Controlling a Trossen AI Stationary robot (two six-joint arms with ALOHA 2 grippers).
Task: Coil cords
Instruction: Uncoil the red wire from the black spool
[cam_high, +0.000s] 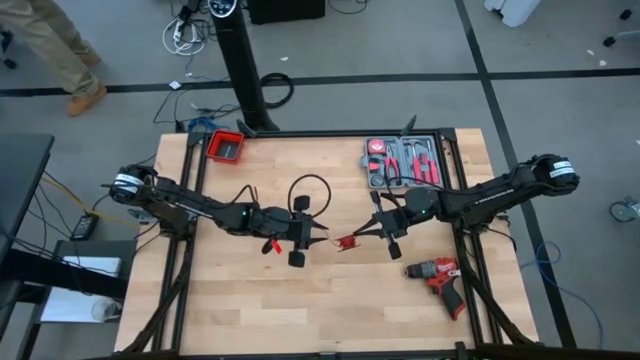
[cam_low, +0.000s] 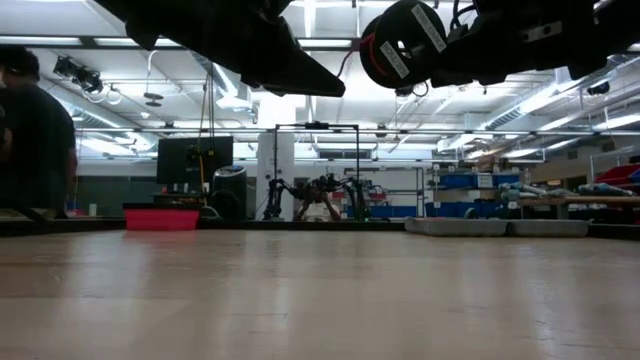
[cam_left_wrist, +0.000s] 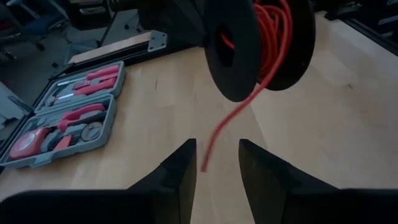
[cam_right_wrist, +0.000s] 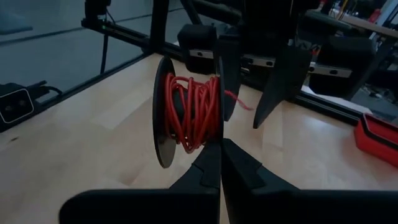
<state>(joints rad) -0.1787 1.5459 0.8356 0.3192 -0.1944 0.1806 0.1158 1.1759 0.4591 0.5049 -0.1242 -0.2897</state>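
Above the wooden table (cam_high: 240, 310), the right gripper (cam_right_wrist: 221, 163), shut on the spool (cam_right_wrist: 186, 112), holds it up; its red wire (cam_left_wrist: 227, 127) hangs loose just before the open, empty left gripper (cam_left_wrist: 217, 165).

Both arms reach in over the wooden table (cam_high: 330, 320) and nearly meet at its middle. The left gripper (cam_high: 313, 236) and right gripper (cam_high: 362, 236) face each other, with the red cord (cam_high: 346, 243) between them (a tiny bundle). A tool case (cam_high: 405, 163) lies open behind the right arm, a drill (cam_high: 440, 277) sits nearer the front edge, and a red bin (cam_high: 226, 146) occupies the far left corner.
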